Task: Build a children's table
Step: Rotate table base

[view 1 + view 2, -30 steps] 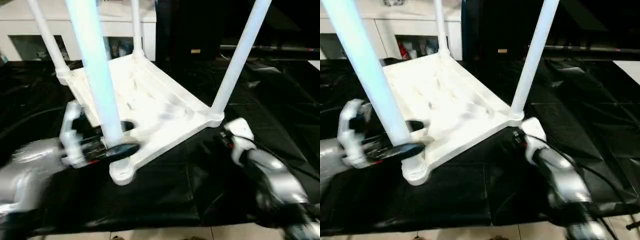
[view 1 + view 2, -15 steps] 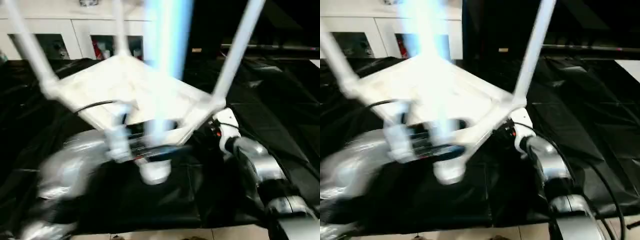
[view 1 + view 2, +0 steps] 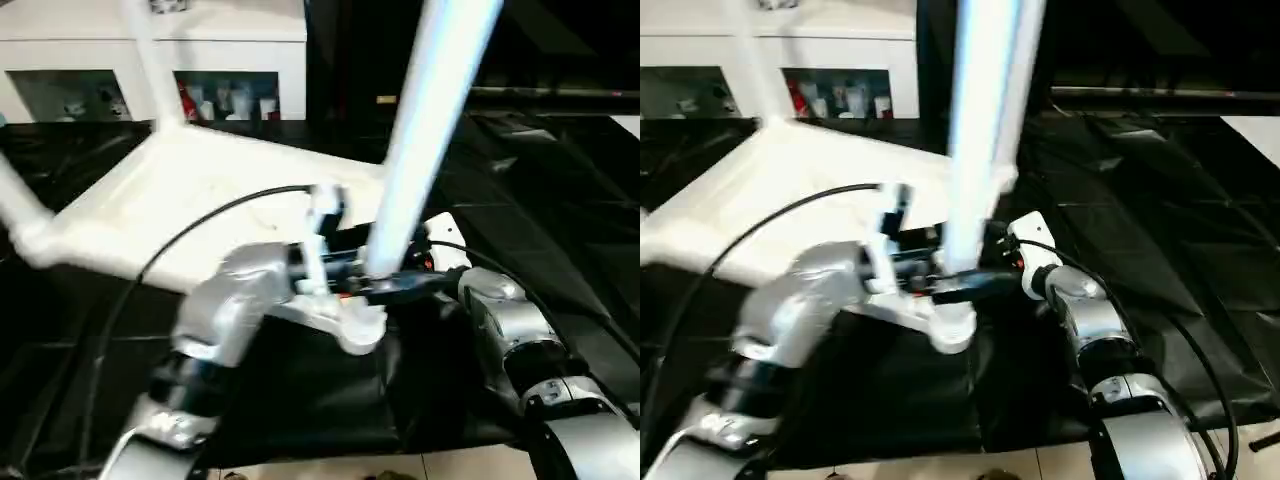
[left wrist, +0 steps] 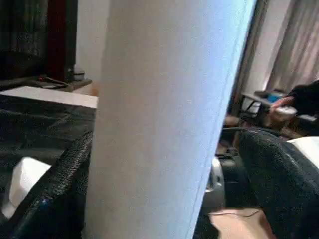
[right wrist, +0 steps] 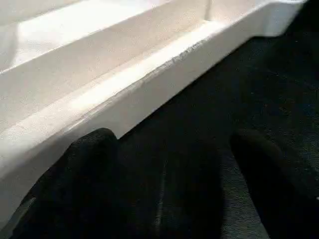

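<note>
Tabletop: the white plastic tabletop [image 3: 190, 205] lies upside down on the black-covered work table [image 3: 560, 190], its ribbed underside facing up, one corner toward the robot.
Legs: a white leg [image 3: 425, 130] stands upright in the near corner socket [image 3: 358, 325]; another leg [image 3: 148, 60] rises from the far corner, and a third [image 3: 18, 205] from the left corner.
Rim: in the right wrist view the raised rim [image 5: 129, 94] runs slantwise, resting on the black cover.
Left gripper: the left gripper [image 3: 385, 282] reaches across to the near leg just above the socket, its black fingers [image 4: 55, 184] spread wide with the leg between them; the left wrist view shows one finger against the side of the tube, but whether both press on it cannot be told.
Right gripper: the right gripper [image 5: 174, 184] sits low beside the tabletop's near edge, fingers [image 5: 92, 169] wide apart, with bare black cover between them and the rim just beyond their tips; it holds nothing.
Arms: the silver left forearm [image 3: 225, 310] crosses in front of the tabletop; the right forearm [image 3: 510, 325] comes in from the right.
Background: a white cabinet [image 3: 230, 60] with glass doors stands behind the work table.
</note>
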Robot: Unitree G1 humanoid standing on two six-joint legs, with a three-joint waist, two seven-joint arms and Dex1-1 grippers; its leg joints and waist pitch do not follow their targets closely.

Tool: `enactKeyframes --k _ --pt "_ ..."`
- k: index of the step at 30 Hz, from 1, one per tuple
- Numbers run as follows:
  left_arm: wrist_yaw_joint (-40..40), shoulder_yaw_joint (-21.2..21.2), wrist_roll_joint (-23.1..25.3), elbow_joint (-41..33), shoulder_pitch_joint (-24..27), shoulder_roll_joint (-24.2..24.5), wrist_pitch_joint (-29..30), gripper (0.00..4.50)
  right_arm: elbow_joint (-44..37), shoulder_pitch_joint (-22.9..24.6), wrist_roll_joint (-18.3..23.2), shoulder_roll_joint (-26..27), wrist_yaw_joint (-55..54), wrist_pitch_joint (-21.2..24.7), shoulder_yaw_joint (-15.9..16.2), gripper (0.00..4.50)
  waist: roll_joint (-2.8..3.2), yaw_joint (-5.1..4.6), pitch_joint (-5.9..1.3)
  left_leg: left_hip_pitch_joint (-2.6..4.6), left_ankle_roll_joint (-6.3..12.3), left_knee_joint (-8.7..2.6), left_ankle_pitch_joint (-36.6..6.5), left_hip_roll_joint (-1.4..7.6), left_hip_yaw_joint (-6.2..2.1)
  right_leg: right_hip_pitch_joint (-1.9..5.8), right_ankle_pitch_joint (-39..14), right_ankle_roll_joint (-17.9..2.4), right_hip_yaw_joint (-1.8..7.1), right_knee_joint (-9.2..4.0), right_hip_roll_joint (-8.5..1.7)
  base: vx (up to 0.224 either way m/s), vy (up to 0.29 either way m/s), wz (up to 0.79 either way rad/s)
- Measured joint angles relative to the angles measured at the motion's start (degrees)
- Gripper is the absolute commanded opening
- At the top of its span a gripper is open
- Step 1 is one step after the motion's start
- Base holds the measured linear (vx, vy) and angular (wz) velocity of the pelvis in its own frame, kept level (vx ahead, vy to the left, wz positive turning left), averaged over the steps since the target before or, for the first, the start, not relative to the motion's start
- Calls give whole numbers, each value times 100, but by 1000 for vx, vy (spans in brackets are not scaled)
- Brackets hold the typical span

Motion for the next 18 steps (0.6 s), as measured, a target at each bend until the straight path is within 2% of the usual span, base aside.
enactKeyframes --k 7,12,14,18 --pt "202 -145 303 381 -143 -130 -365 442 100 -34 6 20 106 -127 -52 415 8 -11 -1 -1 1 -1 0 1 -2 0 0 0 -3 1 0 0 0 0" --pt "782 -209 925 1068 -315 -290 -895 442 432 -196 3 43 6 -307 -158 415 18 0 4 -3 1 4 0 -1 -1 1 4 -6 -3 0 -3 0 0 0" --pt "1127 -247 1202 1463 -490 -296 -1125 442 474 -225 12 35 -52 -379 -239 415 37 2 12 -2 1 4 0 -1 -1 1 6 -9 -3 1 -4 0 0 0" --pt "1301 -220 1279 1722 -609 -355 -1355 442 438 -229 116 -61 10 -468 -375 415 74 39 17 -5 2 2 1 -1 -2 -1 6 -9 -7 0 -4 0 0 0"
